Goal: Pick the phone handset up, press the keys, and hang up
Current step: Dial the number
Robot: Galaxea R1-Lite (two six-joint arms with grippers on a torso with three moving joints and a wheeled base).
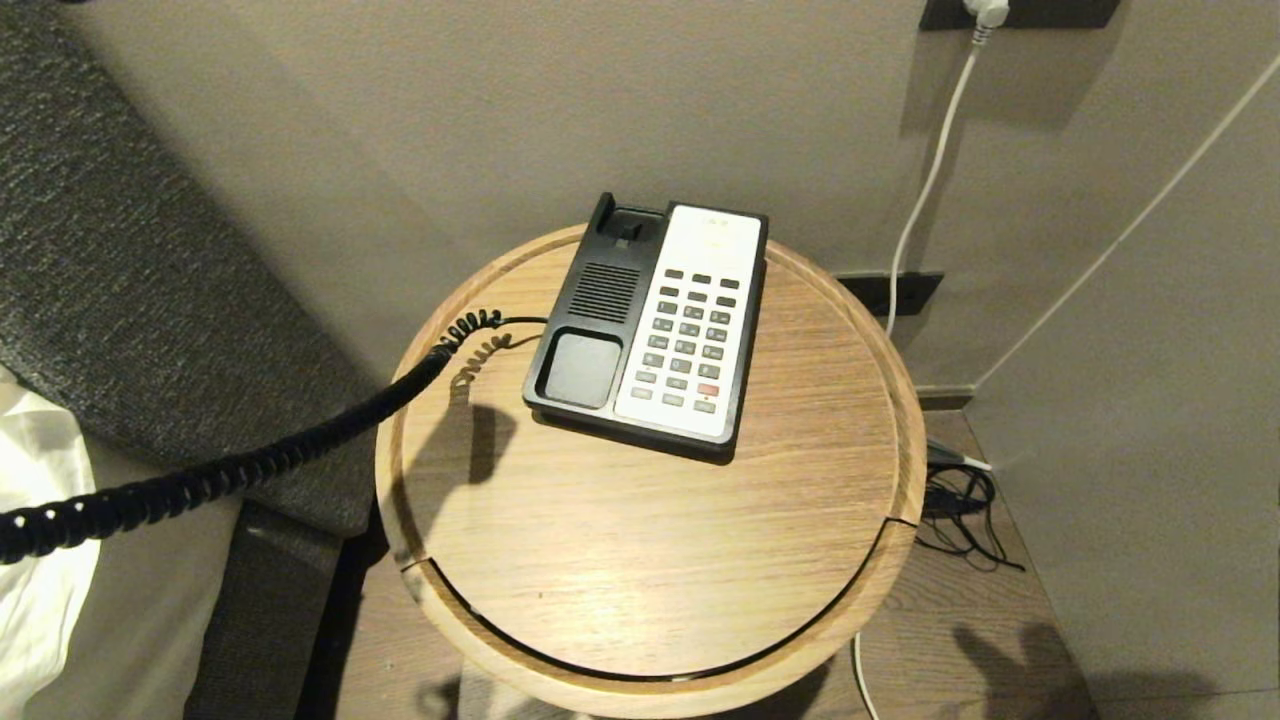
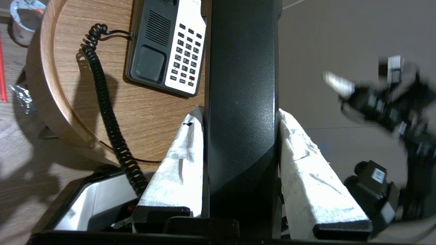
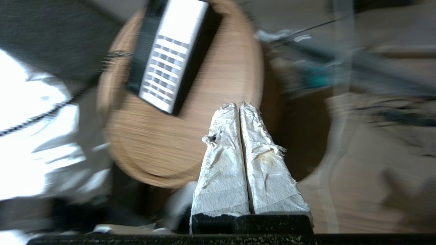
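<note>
The glossy black phone handset [image 2: 242, 102] stands between the white-wrapped fingers of my left gripper [image 2: 241, 114], which is shut on it, off the near left side of the table. Its black coiled cord [image 1: 230, 470] runs from the phone base [image 1: 650, 325] off the left edge of the head view. The cradle [image 1: 585, 370] is empty. The keys [image 1: 688, 335] sit in rows on the white faceplate, with one red button [image 1: 708, 389] near the front. My right gripper [image 3: 239, 106] is shut with nothing in it, above the table's near right rim. Neither gripper shows in the head view.
The phone rests at the back of a round wooden side table [image 1: 560, 560] with a raised rim. A grey upholstered headboard [image 1: 130, 260] and white bedding [image 1: 40, 480] lie to the left. White cables [image 1: 930, 180] hang down the wall and black cables [image 1: 965, 510] lie on the floor at the right.
</note>
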